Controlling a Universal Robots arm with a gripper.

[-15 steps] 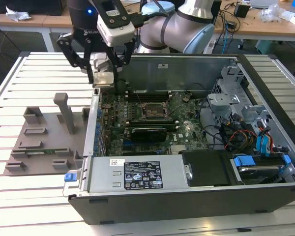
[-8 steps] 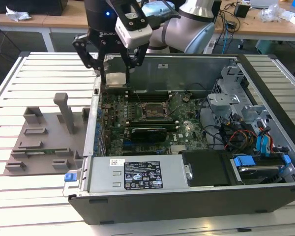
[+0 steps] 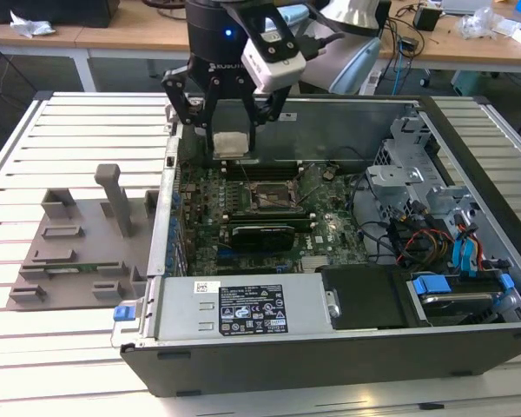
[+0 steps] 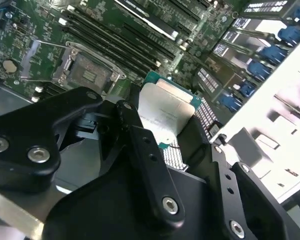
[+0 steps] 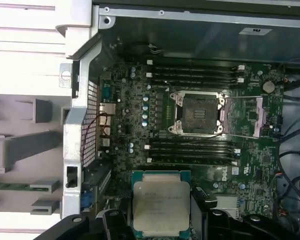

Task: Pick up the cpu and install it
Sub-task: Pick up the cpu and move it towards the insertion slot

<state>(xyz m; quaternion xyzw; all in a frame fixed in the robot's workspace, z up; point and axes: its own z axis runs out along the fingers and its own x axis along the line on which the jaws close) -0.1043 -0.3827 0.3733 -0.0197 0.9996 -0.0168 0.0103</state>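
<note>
In the exterior view my gripper (image 3: 231, 139) hangs inside the open computer case (image 3: 330, 369), above the motherboard (image 3: 243, 248) and near the case's back wall. Its fingers are narrowed onto the cpu (image 3: 231, 145), which sits between them with its silvery top facing up. I judge I carry it this way so the contact side looks down at the board. I grip it by opposite edges, so neither face is touched. The socket (image 3: 269, 198) lies below the chip and a little off to one side, not directly under it. The grey fixture block (image 3: 78, 248) stands outside the case, well apart from my tool. In the second wrist view the cpu (image 4: 167, 115) shows clamped between my black fingers (image 4: 140, 145), its green rim proud of them. The gripper (image 4: 166, 127) holds it clear above the board, apart from everything beneath. I take that height as a margin over the memory slots (image 4: 115, 42). Beyond the chip the socket (image 4: 87, 72) shows bare, its frame swung up. In the first wrist view the cpu (image 5: 161, 205) lies flat in the gripper (image 5: 161, 215), its edges about square with the socket (image 5: 199, 114) ahead of it. That alignment looks chosen to match the seat. The socket's load plate (image 5: 260, 117) is folded open to the far side and its thin lever is released, which is why the seat is exposed. The chip is lifted and not yet seated.
</note>
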